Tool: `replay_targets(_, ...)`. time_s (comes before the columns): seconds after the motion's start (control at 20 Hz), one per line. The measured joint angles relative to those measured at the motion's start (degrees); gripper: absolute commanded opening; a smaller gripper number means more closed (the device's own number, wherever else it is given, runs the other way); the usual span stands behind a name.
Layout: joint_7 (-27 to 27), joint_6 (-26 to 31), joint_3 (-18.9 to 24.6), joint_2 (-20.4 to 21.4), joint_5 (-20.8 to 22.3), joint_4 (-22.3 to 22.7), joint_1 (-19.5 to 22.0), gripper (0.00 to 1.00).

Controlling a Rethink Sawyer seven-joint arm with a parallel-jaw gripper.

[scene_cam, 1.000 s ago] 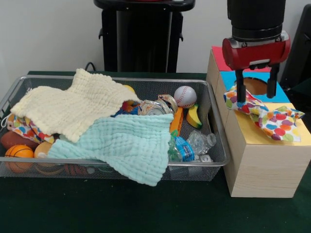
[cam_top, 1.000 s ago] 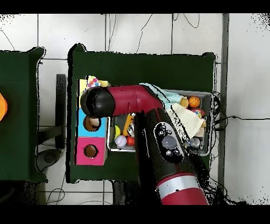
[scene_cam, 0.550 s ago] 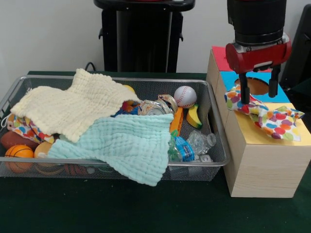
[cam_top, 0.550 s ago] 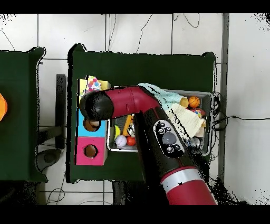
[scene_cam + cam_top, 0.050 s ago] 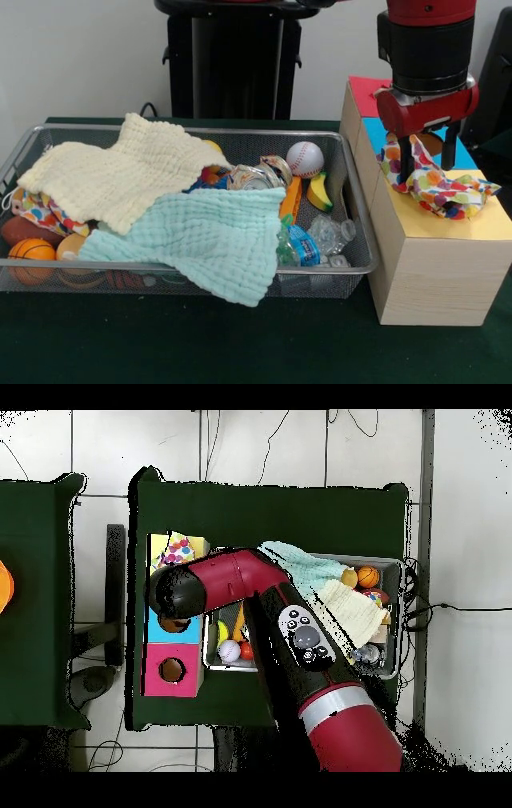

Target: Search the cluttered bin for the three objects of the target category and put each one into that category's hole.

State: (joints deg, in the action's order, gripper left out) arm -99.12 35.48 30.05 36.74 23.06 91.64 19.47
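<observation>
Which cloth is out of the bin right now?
The polka-dot cloth, lying on the wooden box under the gripper; the yellow cloth and mint cloth remain in the bin.

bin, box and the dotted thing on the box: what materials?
Bin: metal wire mesh, see-through grid walls with a shiny rim. Box: looks like pale wood, grain lines showing, top painted in colours. Dotted cloth: soft fabric, crumpled folds, likely cotton.

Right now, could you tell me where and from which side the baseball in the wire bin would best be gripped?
Probably from straight above, closing the pincer across the widest part of the baseball. It is round, so any pair of opposite sides serves, and its top is uncovered. It sits close to the back wall of the wire bin, with a can to its left, so a sideways approach looks cramped.
</observation>
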Motion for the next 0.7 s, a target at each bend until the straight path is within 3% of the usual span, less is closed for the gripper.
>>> replay_targets(0.7,0.0,0.01,3.17,-0.57,2.58,0.62,2.32,1.0)
